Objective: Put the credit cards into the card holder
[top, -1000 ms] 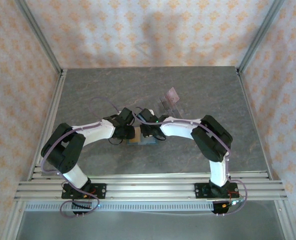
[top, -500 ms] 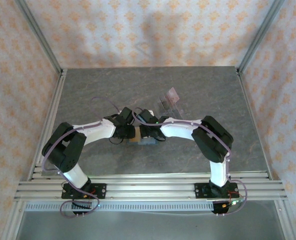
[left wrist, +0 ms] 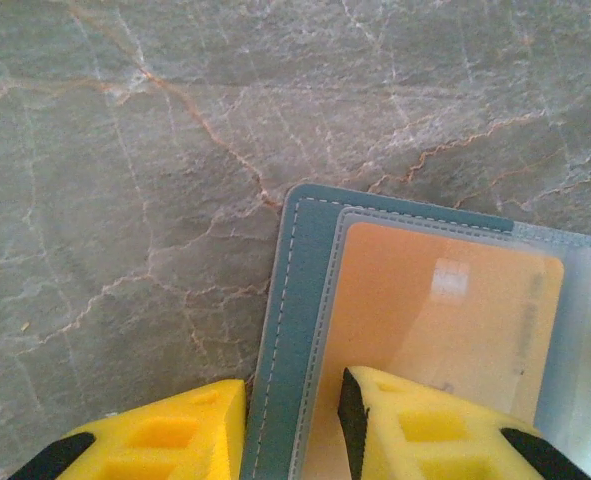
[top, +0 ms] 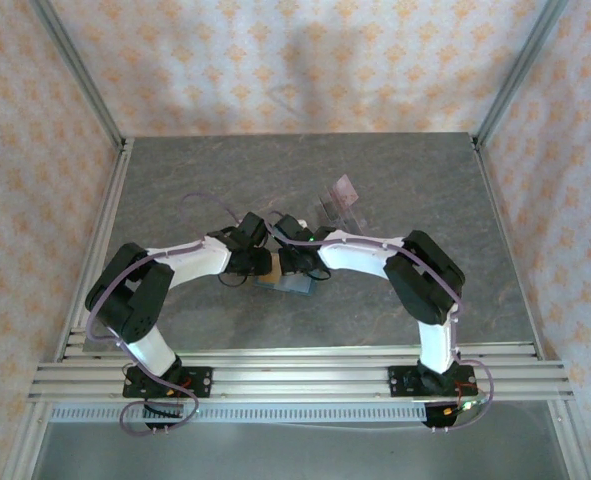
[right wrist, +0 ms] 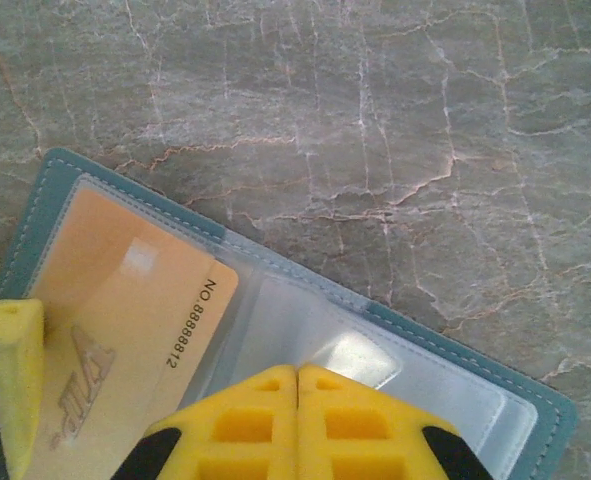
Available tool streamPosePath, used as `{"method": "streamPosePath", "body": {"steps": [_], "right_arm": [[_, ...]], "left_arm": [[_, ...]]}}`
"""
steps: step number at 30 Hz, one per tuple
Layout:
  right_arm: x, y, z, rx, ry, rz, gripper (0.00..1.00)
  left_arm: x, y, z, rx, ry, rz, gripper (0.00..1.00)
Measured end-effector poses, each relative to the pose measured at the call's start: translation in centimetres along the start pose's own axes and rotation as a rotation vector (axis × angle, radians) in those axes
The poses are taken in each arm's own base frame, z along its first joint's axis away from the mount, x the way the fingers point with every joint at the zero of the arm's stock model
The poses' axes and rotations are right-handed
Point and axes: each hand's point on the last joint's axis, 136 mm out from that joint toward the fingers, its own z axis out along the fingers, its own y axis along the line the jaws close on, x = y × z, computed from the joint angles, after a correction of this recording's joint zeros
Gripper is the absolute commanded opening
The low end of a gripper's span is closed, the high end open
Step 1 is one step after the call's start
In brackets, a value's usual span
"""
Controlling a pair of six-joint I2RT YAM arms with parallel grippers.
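both arms meet low over the grey marbled worktop (top: 425,190), and the card holder (left wrist: 280,300) lies open and flat between them, in the near middle. the left fingers (top: 263,268) are partly spread and straddle the holder's stitched teal edge. one yellow finger (left wrist: 165,440) is on the stone side, the other finger (left wrist: 415,425) over the orange card (right wrist: 125,290). i cannot tell whether they press on it. that card sits under the holder's clear sleeve, a number printed along its end. the right fingers (right wrist: 297,400) are pressed tight together, tips over the neighbouring clear pocket. further back, well apart, a clear rack (top: 335,212) stands with a lilac card (top: 347,187) in it.
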Motion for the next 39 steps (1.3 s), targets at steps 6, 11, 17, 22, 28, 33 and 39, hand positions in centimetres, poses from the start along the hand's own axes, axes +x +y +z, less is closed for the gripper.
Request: {"method": "streamPosePath", "body": {"steps": [6, 11, 17, 22, 28, 33, 39], "right_arm": [[-0.2, 0.5, 0.0, -0.041, 0.010, 0.065, 0.10], [-0.8, 0.8, 0.1, -0.071, -0.001, 0.110, 0.18], [-1.4, 1.2, 0.1, -0.100, -0.016, 0.161, 0.20], [-3.4, 2.3, -0.3, -0.176, -0.077, 0.218, 0.20], [-4.4, 3.1, -1.0, -0.250, -0.115, 0.269, 0.24], [-4.3, 3.3, -0.8, -0.283, -0.102, 0.299, 0.24], [-4.6, 3.2, -1.4, -0.283, -0.122, 0.300, 0.32]], "left_arm": [[0.0, -0.1, 0.0, 0.006, 0.001, -0.001, 0.33], [0.0, -0.1, 0.0, 0.011, 0.004, -0.011, 0.33], [0.0, -0.2, 0.0, 0.017, 0.006, -0.028, 0.33], [0.0, -0.2, 0.0, 0.015, 0.004, -0.026, 0.33], [0.0, -0.2, 0.0, 0.014, 0.004, -0.029, 0.33], [0.2, -0.1, -0.2, 0.013, 0.001, -0.036, 0.36], [1.1, 0.4, -0.7, 0.004, 0.014, -0.030, 0.36]]}}
